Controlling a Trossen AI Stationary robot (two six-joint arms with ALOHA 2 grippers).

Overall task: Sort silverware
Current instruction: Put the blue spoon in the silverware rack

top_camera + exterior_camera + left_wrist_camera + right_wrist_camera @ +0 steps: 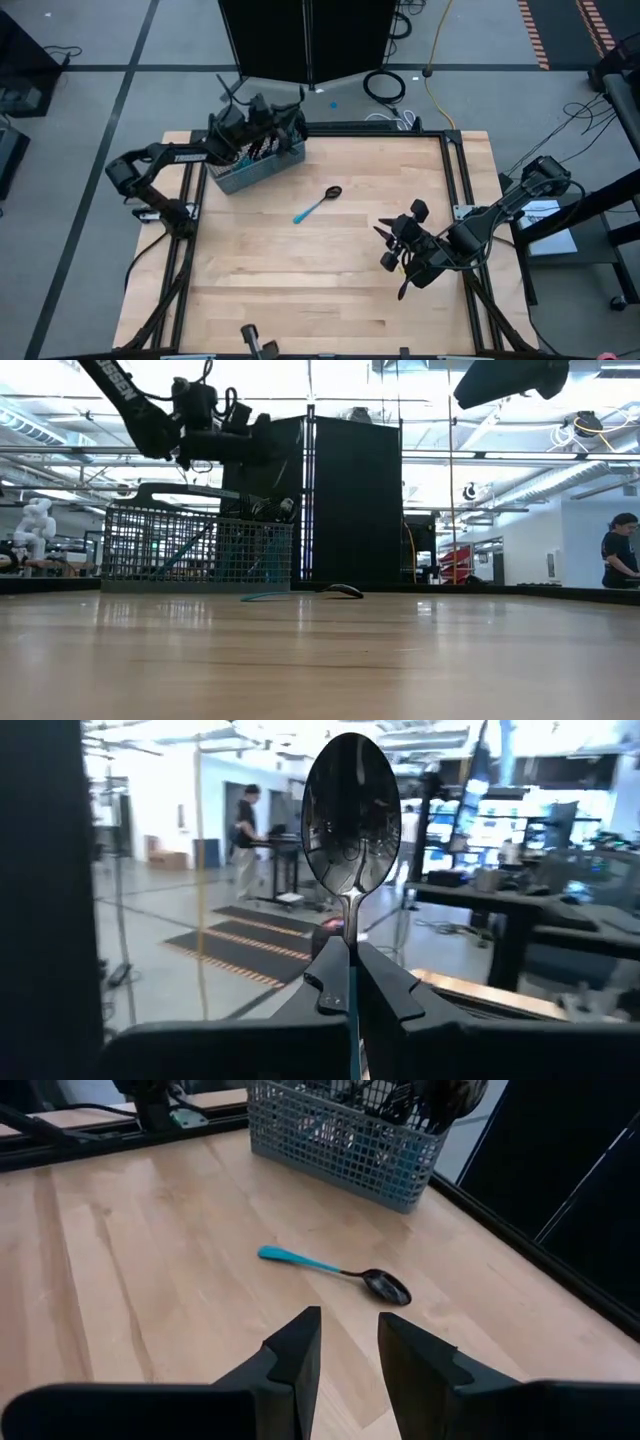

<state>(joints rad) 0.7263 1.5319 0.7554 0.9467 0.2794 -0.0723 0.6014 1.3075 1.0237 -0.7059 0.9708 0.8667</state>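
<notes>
My left gripper [350, 945] hovers over the grey wire-mesh basket [255, 165] at the table's far left and is shut on a spoon whose dark shiny bowl [350, 810] stands out ahead of the fingertips. In the low view this gripper [235, 440] hangs level above the basket [200, 545]. Several pieces of silverware [385, 1095] stand in the basket. A second spoon [318, 205] with a light-blue handle lies flat on the table's middle. My right gripper [348, 1330] is open, above the table's right part [393, 237], a good way short of that spoon [335, 1270]. My left gripper pinches the spoon between its two fingers at the thin neck [349, 925] just below the bowl. The light-blue handle [353, 1020] runs back between the fingers, along them. The fingers are roughly level. The spoon is lifted clear, above the basket.
The basket stands near the table's far left corner, by the black frame rail [445, 170] that runs round the wooden top. Bare wood [300, 280] lies between the lying spoon and the near edge. A tall black cabinet [350, 500] stands behind the table; people [618, 555] are in the room.
</notes>
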